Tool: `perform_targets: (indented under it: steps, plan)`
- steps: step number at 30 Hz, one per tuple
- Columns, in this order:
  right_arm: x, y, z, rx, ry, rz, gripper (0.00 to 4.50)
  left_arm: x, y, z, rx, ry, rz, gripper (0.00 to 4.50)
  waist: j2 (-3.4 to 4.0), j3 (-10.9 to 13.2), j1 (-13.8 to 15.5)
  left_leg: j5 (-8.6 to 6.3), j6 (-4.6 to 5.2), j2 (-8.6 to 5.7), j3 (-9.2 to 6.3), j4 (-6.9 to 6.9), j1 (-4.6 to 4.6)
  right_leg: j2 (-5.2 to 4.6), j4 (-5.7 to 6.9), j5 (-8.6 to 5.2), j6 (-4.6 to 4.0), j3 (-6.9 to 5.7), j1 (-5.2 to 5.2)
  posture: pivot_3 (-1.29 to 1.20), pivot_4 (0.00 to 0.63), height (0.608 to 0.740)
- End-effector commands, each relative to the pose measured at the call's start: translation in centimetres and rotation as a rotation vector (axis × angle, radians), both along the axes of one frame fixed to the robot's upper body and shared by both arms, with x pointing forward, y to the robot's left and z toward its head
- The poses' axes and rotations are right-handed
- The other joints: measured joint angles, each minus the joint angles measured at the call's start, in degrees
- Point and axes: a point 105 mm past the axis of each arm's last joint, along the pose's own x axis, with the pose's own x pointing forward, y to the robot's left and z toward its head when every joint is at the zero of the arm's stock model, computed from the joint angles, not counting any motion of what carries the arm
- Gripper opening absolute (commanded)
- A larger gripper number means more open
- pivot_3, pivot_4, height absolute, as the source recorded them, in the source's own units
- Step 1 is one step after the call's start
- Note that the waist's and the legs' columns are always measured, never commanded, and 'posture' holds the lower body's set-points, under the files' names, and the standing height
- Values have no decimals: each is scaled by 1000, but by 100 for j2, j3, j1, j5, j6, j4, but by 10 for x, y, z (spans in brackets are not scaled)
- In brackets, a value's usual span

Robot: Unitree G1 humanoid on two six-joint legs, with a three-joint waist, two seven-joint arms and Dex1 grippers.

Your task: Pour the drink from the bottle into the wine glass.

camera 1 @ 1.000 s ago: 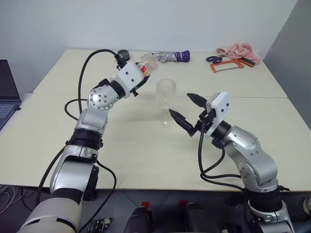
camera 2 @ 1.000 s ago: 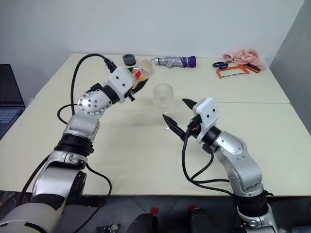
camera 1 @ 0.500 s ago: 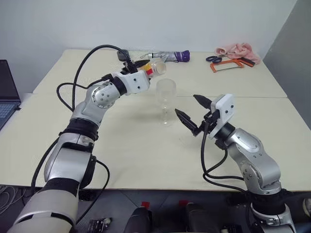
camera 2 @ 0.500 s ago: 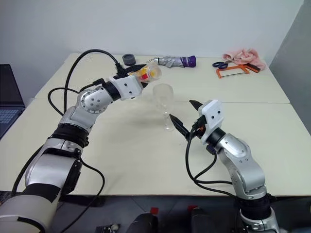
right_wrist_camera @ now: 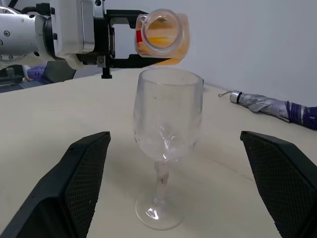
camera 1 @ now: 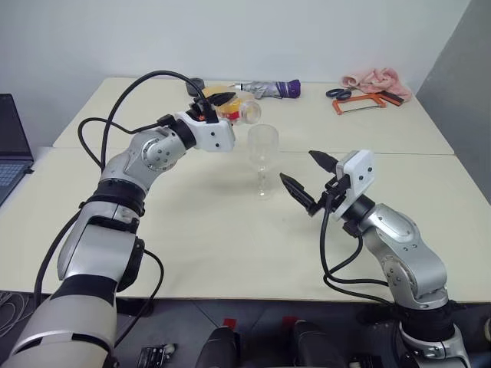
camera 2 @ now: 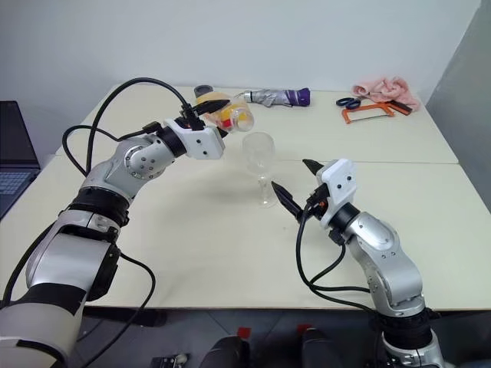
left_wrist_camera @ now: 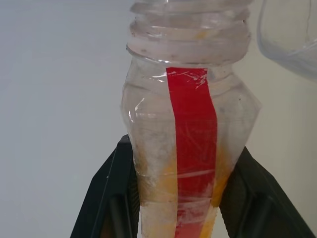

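**Bottle rolled to pouring attitude; no flow yet**

Right gripper (camera 1: 305,182): jaws wide apart, empty, just right of the clear stemmed wine glass (camera 1: 263,157), which stands upright and empty on the cream table (camera 1: 230,230). Beyond, left gripper (camera 2: 209,113) clamps the small clear plastic bottle (camera 2: 230,116); over the last second it tipped near-horizontal, uncapped mouth above the rim. Bright orange drink (right_wrist_camera: 163,52) lies inside the bottle; more tilt needed.

Head pair looking down over table (camera 1: 230,230); wrist views close, level; right wrist sharing glass (right_wrist_camera: 167,124) and bottle (right_wrist_camera: 161,38) with head.
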Motion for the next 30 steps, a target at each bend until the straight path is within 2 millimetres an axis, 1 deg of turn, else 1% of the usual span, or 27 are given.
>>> perform_targets:
  steps: [1,15,30]
  plan:
    - [-11,-1,14,-8,-84,8,4500,-5,-4,27,15,-105,-26,1681,0,0,0,0,0,0,0,0,-1,0,0,0,0,-1,0,0,150,740]
    - [-14,-7,8,-14,-88,-13,4500,-5,-6,36,63,-174,-17,1681,0,0,0,0,0,0,1,0,-1,1,1,0,0,-1,0,0,150,740]
    - [-18,-7,3,-30,-74,6,4500,-2,-2,36,87,-198,11,1681,0,0,0,0,-1,0,2,0,0,1,1,0,0,-1,0,0,150,740]
